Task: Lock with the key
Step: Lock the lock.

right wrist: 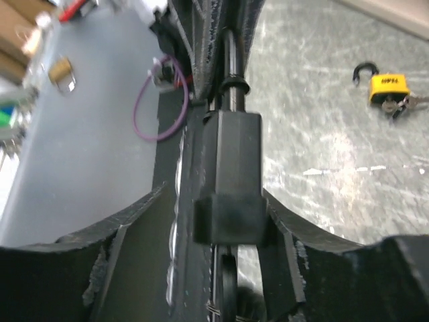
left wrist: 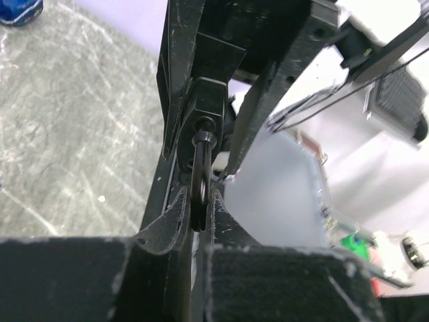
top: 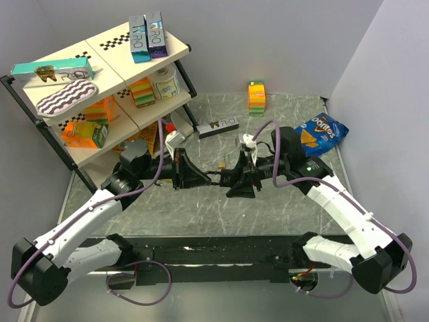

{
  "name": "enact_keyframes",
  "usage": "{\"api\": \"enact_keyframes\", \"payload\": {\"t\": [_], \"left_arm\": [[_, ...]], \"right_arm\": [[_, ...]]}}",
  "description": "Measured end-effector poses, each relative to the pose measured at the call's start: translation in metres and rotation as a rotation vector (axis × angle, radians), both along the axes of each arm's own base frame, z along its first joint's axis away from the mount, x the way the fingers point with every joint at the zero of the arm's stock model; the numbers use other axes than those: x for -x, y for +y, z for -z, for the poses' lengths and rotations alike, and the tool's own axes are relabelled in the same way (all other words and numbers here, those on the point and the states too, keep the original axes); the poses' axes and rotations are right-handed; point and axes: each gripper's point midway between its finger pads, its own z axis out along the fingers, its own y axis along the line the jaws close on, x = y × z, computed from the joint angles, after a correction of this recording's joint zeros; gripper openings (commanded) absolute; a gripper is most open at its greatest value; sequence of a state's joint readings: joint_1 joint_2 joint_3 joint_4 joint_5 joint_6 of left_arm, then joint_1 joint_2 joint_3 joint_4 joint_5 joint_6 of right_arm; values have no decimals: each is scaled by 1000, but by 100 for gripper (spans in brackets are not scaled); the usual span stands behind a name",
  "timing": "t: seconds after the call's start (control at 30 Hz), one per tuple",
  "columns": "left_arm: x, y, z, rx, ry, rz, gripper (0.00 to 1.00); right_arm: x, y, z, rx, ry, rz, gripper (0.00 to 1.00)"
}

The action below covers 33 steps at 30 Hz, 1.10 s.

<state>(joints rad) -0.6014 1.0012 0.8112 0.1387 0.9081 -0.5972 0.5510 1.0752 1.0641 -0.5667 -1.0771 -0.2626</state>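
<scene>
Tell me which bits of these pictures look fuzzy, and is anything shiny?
Top view: evenly lit, sharp all over. Left wrist view: the loop of the black padlock is clear, the room behind is blurry. Right wrist view: that padlock's body, up close, is soft; the yellow padlock is sharper; the table has pale shiny streaks.

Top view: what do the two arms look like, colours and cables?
Both match: white shells on the long links, black joints and bases. A purple cable loops along the left arm and another along the right arm. The left hand and right hand are black, with broad wedge-shaped fingers.
</scene>
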Motion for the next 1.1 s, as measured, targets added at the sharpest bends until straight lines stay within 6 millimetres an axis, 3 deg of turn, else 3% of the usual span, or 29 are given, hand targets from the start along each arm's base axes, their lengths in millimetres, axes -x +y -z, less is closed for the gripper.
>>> {"api": "enact_keyframes", "payload": {"t": [0.4, 0.7, 1.1], "left_arm": [[-7, 10, -23, 124, 37, -25, 1], [-6, 11, -29, 158, 39, -23, 1], [-4, 8, -33, 179, 54, -7, 1]], "right_arm": [[-4, 12, -35, -136, 150, 22, 59], [-7, 18, -45, -165, 223, 5, 57], [-12, 23, -50, -189, 289, 2, 34]]}}
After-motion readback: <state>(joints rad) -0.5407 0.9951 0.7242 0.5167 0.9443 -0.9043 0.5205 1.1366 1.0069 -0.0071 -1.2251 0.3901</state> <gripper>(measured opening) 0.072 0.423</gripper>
